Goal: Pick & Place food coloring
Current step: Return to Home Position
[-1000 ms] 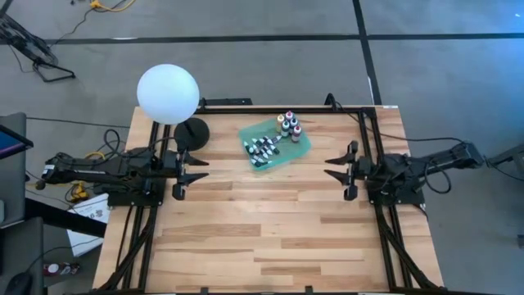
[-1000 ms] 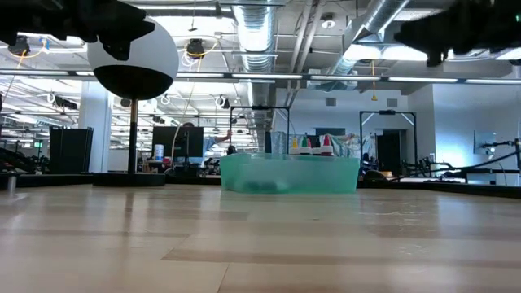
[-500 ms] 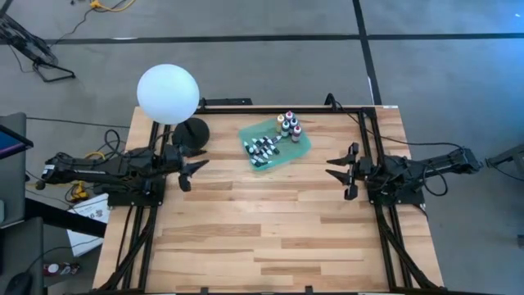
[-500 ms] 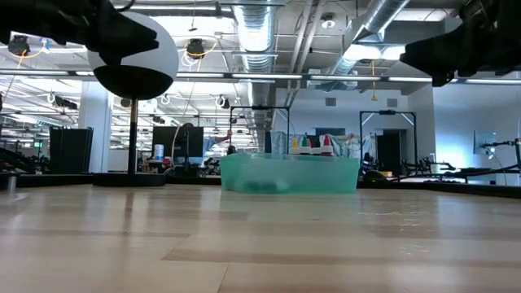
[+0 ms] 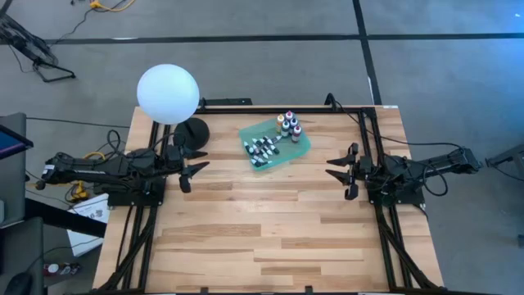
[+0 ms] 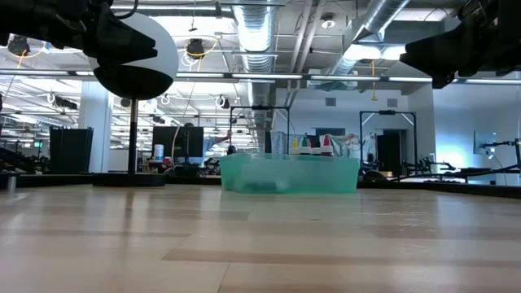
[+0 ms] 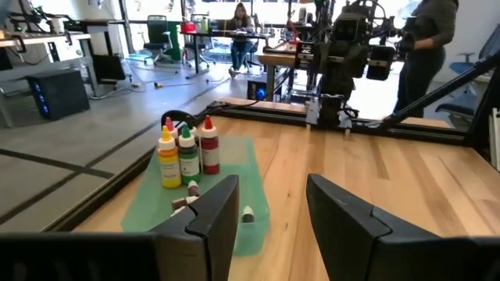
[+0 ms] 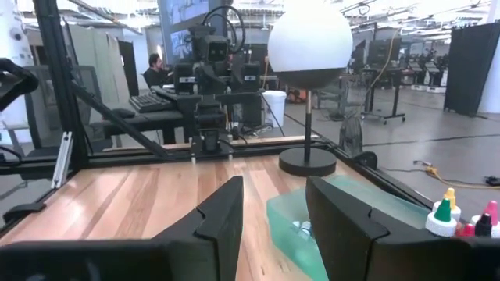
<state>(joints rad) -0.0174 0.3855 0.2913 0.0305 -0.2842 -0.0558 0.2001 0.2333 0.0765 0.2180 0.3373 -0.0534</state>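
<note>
Many food coloring bottles [image 5: 287,127] in tray [image 5: 304,149]

1 worktop [image 5: 270,229] carries 1 green tray [image 5: 301,147] and 1 lamp [image 5: 168,93] with 1 white globe. The tray holds 2 clusters of food coloring: taller bottles [image 5: 288,125], at least 4 by the left wrist view, and tinier droppers [image 5: 260,150], too small to count. There are 2 arms, with the left end effector [image 5: 195,174] and the right end effector [image 5: 332,167], each with 2 fingers. The left wrist view shows 2 people [image 7: 428,39] beyond the worktop.
</note>
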